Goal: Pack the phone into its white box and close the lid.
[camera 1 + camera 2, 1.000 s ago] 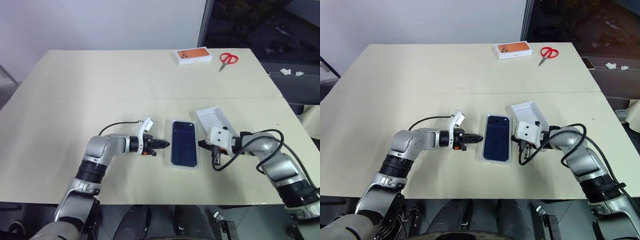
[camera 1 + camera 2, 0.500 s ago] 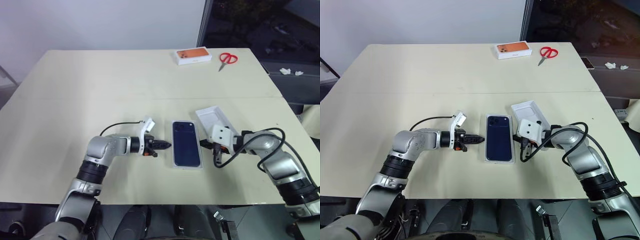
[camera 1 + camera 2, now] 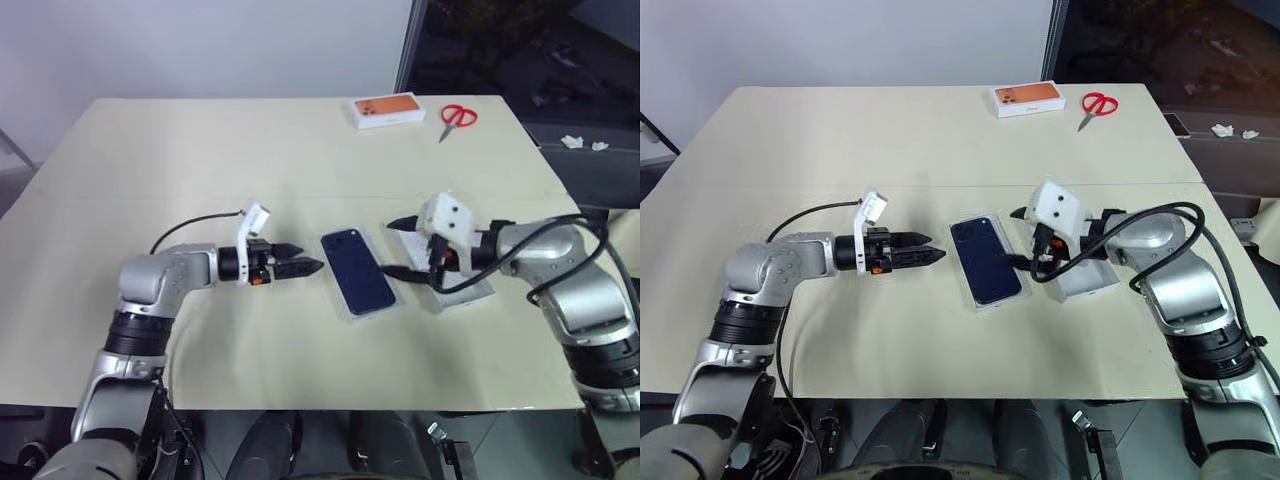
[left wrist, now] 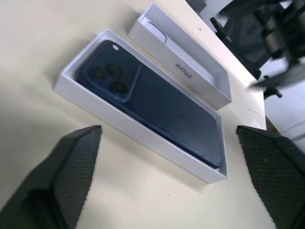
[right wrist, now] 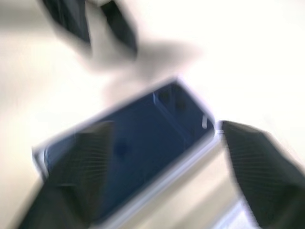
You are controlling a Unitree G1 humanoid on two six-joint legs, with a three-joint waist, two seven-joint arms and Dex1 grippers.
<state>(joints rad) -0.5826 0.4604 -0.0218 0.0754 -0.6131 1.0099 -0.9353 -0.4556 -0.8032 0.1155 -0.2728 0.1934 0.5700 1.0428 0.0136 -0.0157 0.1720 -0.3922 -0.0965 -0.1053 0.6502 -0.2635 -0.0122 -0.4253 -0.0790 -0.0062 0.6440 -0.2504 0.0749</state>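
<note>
Resting in the white box (image 3: 356,300) mid-table, the phone (image 4: 152,102) awaited its lid (image 4: 183,64), which lay open-side up just beside.
Both the left gripper (image 3: 305,268) and right gripper (image 5: 157,167) stood open, holding nothing; closing well probably meant gripping the thin, rigid lid walls, flipping it, lowering squarely; glossy navy phone, matte white card.

One text could be read: the word "iPhone" in small grey letters, printed along the outer side wall of the deep white rectangular cardboard lid (image 4: 183,64), as seen from the left wrist camera. The lid lay open side up, just beside the shallow white box (image 4: 138,129) that held the dark navy-blue glossy phone (image 4: 152,102). No lettering could be made out on the phone's back. The orange-topped white box (image 3: 385,112) at the far table edge carried a print too small to read.
</note>
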